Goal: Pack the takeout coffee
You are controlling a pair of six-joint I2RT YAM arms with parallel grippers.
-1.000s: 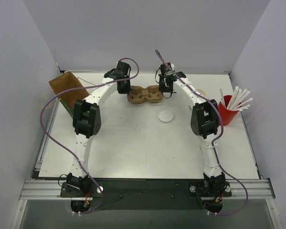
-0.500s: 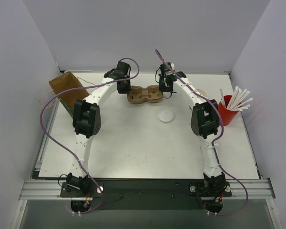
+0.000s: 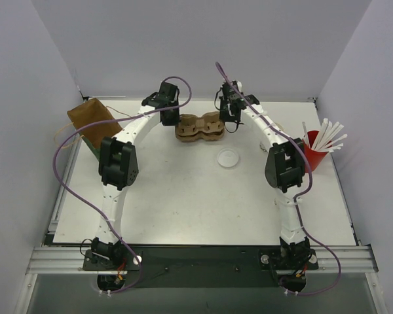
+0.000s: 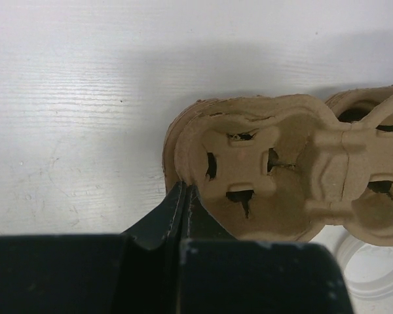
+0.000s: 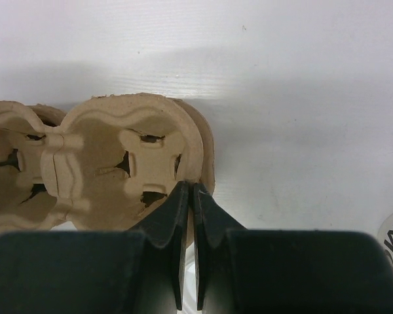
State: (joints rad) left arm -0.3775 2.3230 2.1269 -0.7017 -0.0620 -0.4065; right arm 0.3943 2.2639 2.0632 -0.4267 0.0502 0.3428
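Left gripper (image 4: 185, 190) jaws clamped on the left end rim of the pulp cup carrier (image 3: 198, 127), right gripper (image 5: 190, 188) likewise on its right end (two nested carriers, maybe). I'm presumably gripping both ends to separate them.

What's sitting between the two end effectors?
The brown pulp cup carrier fills the stretch between left end effector and right end effector, each pinching one end; the top view shows it.

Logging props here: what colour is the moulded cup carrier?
The cup carrier is plain tan-brown pulp, shown best in the left wrist view.

white table (image 3: 183, 196), pale grey walls (image 3: 196, 39)
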